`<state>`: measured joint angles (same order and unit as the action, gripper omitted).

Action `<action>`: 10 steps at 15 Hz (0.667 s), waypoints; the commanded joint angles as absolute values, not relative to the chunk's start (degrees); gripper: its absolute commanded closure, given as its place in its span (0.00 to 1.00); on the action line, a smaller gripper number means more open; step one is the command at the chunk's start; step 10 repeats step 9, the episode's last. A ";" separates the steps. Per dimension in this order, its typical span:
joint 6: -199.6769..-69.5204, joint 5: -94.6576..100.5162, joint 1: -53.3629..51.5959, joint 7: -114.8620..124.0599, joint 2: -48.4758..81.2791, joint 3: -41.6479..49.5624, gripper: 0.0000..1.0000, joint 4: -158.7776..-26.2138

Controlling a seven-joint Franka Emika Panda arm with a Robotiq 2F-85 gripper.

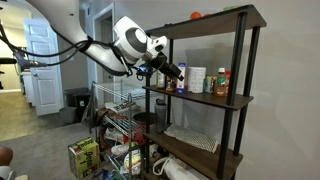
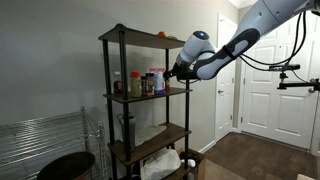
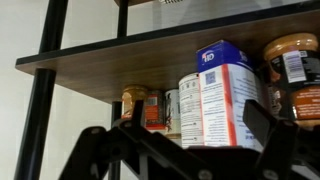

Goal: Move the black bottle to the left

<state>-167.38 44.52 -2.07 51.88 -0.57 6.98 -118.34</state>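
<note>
At the left end of the middle shelf (image 1: 236, 101), the gripper (image 1: 174, 71) hovers, fingers spread wide and empty. The black bottle (image 1: 182, 84) stands just beneath, beside the white carton (image 1: 197, 79).

Room: plain grey wall (image 2: 50, 60) behind a shelf unit (image 2: 145, 93), dark wood boards on black metal posts, visible in both exterior views. White panelled doors (image 2: 268, 95) at the right of the frame in an exterior view, dark wood floor (image 2: 262, 155) lower right, wire rack (image 2: 38, 135) and black bin (image 2: 65, 165) lower left. In an exterior view: white door (image 1: 40, 72) at the left edge, beige carpet (image 1: 18, 115) lower left, woven mat (image 1: 190, 138) on a lower board. Light soft, even. Wrist view: board's upper side slanting across the top, black post (image 3: 42, 90) at left, pale wall (image 3: 18, 30) upper left.
</note>
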 commanded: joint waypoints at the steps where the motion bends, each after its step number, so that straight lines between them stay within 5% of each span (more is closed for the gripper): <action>1: -166.84 47.55 -1.24 56.48 -1.94 7.88 0.00 -119.43; 10: -167.14 45.64 -1.57 54.63 -0.57 8.40 0.00 -118.34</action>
